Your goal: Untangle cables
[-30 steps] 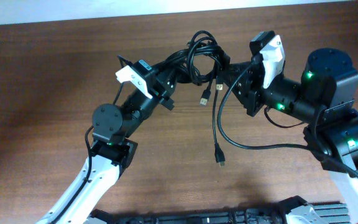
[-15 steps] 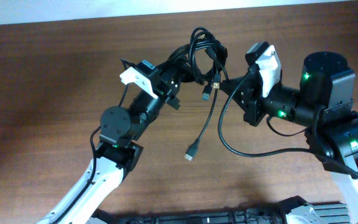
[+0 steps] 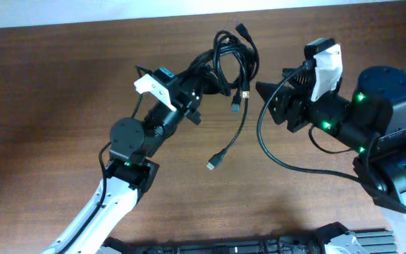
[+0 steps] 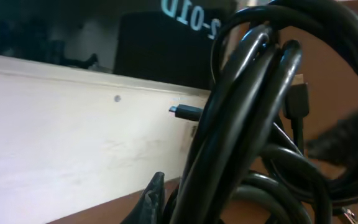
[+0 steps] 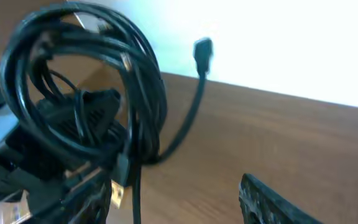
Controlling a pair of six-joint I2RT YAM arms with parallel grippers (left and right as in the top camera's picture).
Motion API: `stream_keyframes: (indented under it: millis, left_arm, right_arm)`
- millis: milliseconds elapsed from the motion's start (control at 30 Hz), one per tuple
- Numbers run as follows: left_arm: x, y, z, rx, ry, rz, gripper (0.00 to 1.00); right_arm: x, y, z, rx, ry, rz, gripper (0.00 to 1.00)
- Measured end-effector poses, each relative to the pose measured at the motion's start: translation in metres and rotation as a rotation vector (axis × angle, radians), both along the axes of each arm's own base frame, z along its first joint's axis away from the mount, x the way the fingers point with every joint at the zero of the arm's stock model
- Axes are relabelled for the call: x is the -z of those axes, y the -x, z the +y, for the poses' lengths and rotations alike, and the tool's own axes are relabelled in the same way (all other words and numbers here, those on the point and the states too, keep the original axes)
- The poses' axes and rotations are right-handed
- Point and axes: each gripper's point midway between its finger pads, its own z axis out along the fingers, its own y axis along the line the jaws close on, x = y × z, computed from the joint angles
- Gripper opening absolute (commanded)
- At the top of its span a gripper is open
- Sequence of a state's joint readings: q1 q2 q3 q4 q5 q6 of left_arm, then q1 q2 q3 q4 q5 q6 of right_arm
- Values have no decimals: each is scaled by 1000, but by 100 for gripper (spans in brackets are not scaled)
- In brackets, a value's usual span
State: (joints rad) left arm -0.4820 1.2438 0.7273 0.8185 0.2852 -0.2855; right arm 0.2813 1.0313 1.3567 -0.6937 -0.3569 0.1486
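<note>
The cables (image 3: 230,55) form a knot of black loops held above the table's far middle. My left gripper (image 3: 200,85) is shut on the bundle's left side. In the left wrist view the thick black cables (image 4: 253,118) fill the right half, pressed against one finger (image 4: 155,194). One strand runs down from the bundle to a small plug (image 3: 213,164) above the table. A metallic plug (image 3: 237,106) hangs below the knot, and another plug end (image 3: 242,29) sticks up at the top. My right gripper (image 3: 266,99) stands open to the right of the bundle, apart from it and holding nothing.
The right arm's own black wire (image 3: 273,152) loops over the table below its wrist. A pale wall (image 4: 73,124) edges the far side of the wooden table (image 3: 62,92). In the right wrist view one fingertip (image 5: 272,200) shows over bare wood.
My right gripper opened, let go of the strand and drew back to the right. The freed strand sprang up, its plug now at the top of the bundle.
</note>
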Motion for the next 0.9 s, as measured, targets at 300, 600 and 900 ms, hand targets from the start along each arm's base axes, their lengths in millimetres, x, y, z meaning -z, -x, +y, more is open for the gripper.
stream_keyframes:
  millis: [300,600,900]
  left_arm:
    - [3,23,-20,169,-46,-25,0]
    - [-2,22,-18,151,-34,-45,0]
    - [-18,21,-10,107,7,-104,0]
  right_arm:
    - [-15,-1,10,-66,-7,-81,10]
    - [19,4,4,-55,49,59,4]
    - [50,11,-14,20,139,177,64]
